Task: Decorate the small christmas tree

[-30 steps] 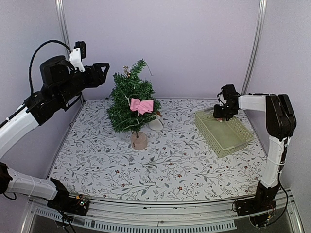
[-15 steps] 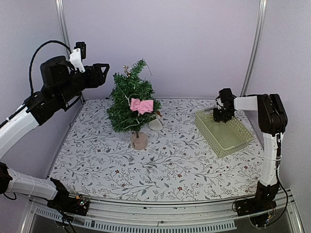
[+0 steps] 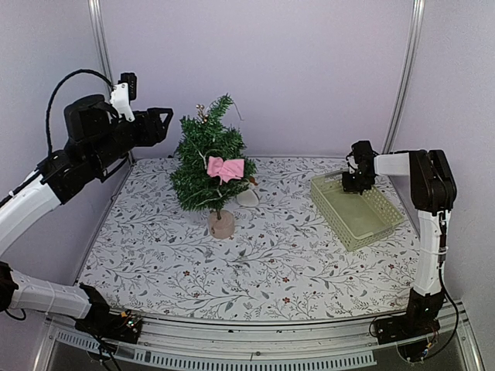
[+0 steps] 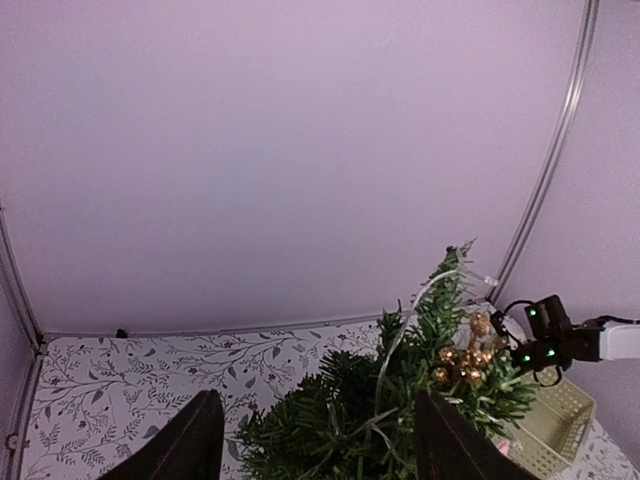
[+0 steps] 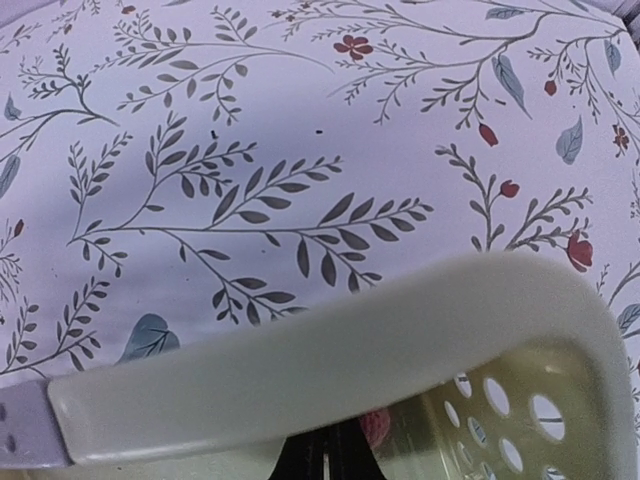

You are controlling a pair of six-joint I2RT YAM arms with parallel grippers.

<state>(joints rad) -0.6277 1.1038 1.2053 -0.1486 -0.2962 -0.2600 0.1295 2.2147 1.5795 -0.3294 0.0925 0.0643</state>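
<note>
Top external — R claw (image 3: 353, 185) now closed in basket (image 3: 376, 233) | L claw (image 3: 165, 117) open near tree (image 3: 203, 171)

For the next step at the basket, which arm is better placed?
Right: the right gripper is shut inside the green basket, while the left gripper hovers open beside the small christmas tree.

From the right wrist, the rim of the basket (image 5: 330, 375) covers nearly all of the right gripper (image 5: 328, 462), and the small reddish thing (image 5: 376, 424) beside its closed tips is too hidden to name. The left wrist view cuts the small christmas tree (image 4: 400, 425) off below its crown; from above, its branches half cover a pale object (image 3: 249, 198) behind it.
</note>
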